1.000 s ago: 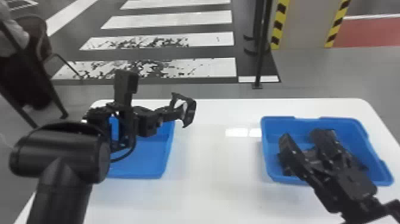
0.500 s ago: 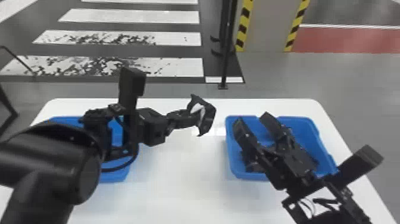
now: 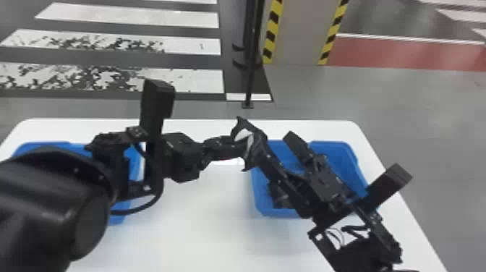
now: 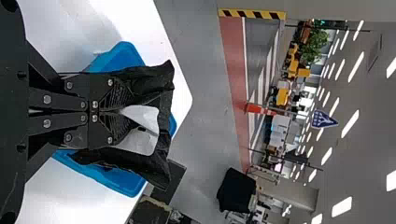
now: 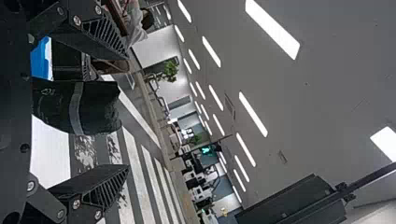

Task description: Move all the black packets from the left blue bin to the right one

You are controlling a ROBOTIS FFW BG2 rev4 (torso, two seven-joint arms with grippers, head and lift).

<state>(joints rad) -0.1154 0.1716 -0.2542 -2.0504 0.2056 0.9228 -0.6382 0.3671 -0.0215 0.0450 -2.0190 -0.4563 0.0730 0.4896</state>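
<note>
Above the left edge of the right blue bin (image 3: 340, 155), my left gripper (image 3: 235, 144) holds a black packet (image 3: 256, 147) with a white patch. In the left wrist view the left gripper (image 4: 112, 112) is shut on that crumpled packet (image 4: 149, 81). My right gripper (image 3: 275, 144) stands over the right bin, fingers apart, one close to the packet. The right wrist view has the right gripper (image 5: 126, 111) open, a black packet (image 5: 77, 107) between its fingers, with gaps visible. Dark packets (image 3: 280, 197) lie in the right bin. The left arm partly covers the left blue bin (image 3: 41, 144).
Both bins stand on a white table (image 3: 202, 224), with bare tabletop between them. The two grippers are very close together by the right bin's left side. A black pole (image 3: 249, 72) stands on the floor behind the table.
The head view has turned right. Relative to the bins, my left gripper has moved right with the packet, up close to the right gripper, which has risen somewhat over the right bin.
</note>
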